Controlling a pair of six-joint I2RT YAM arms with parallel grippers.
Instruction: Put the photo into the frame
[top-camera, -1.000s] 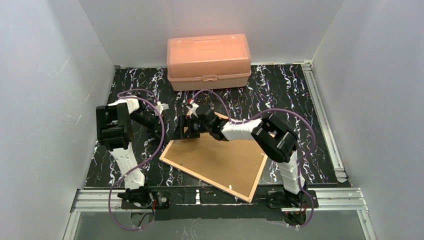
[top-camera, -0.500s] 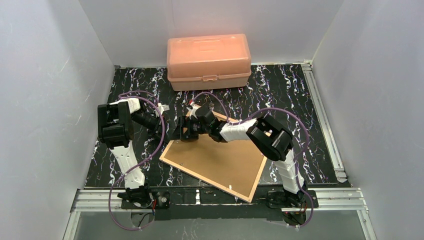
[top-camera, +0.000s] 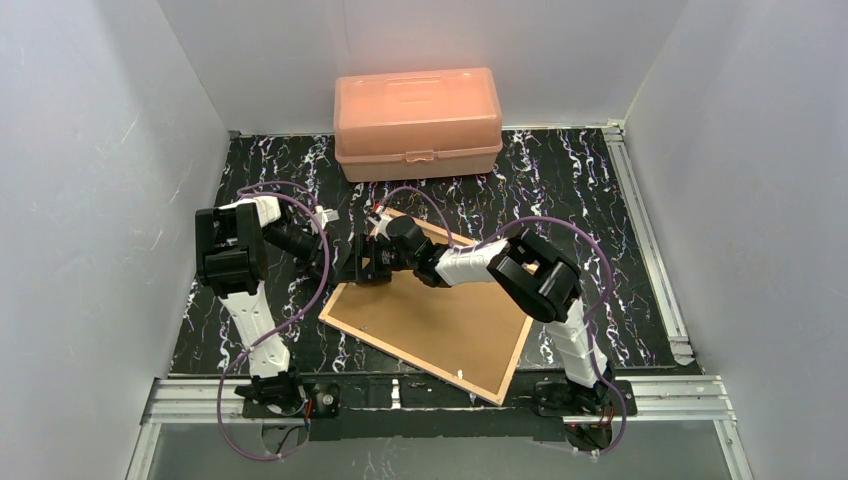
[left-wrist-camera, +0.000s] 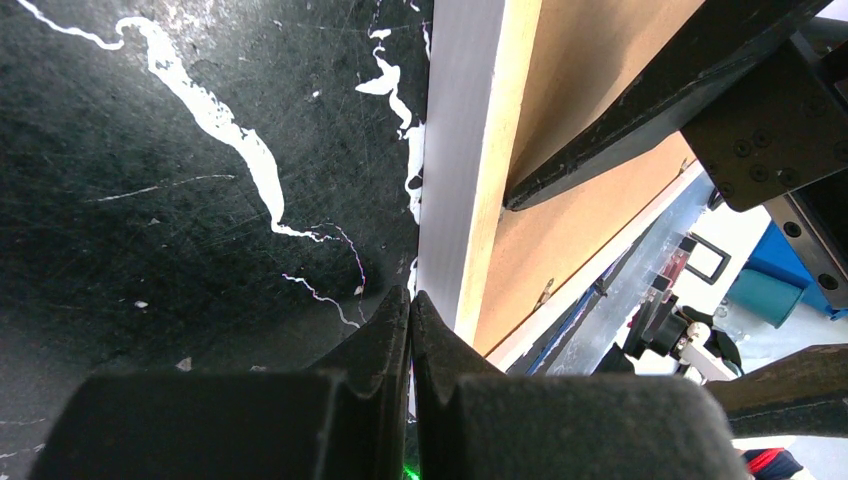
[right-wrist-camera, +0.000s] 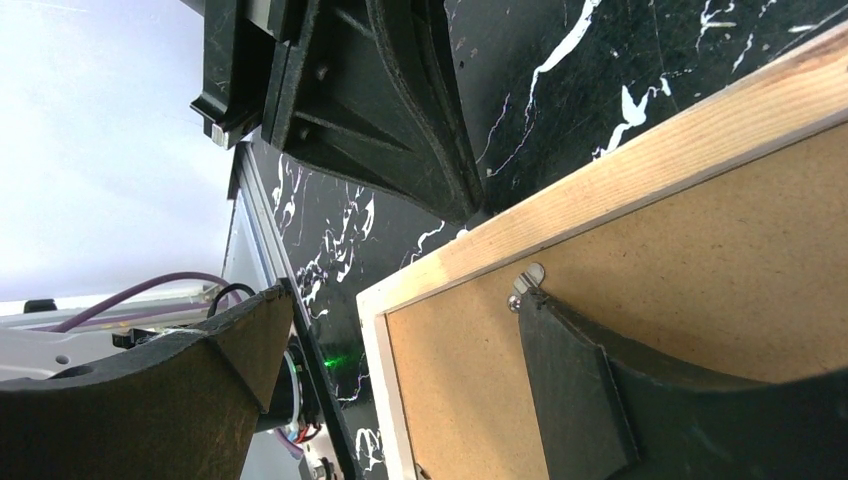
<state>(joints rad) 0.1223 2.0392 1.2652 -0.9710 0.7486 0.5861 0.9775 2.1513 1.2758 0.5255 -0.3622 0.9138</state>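
The frame (right-wrist-camera: 650, 165) lies face down on the table (top-camera: 560, 170), board (right-wrist-camera: 700, 280) in it; no photo shows. The right claw (right-wrist-camera: 405, 315) is wide at its corner and the left claw (left-wrist-camera: 411, 300) is closed beside the rail — a push could slide the frame.

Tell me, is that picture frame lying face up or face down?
Face down: the frame shows its tan wood back, and the brown backing board with a metal clip points upward.
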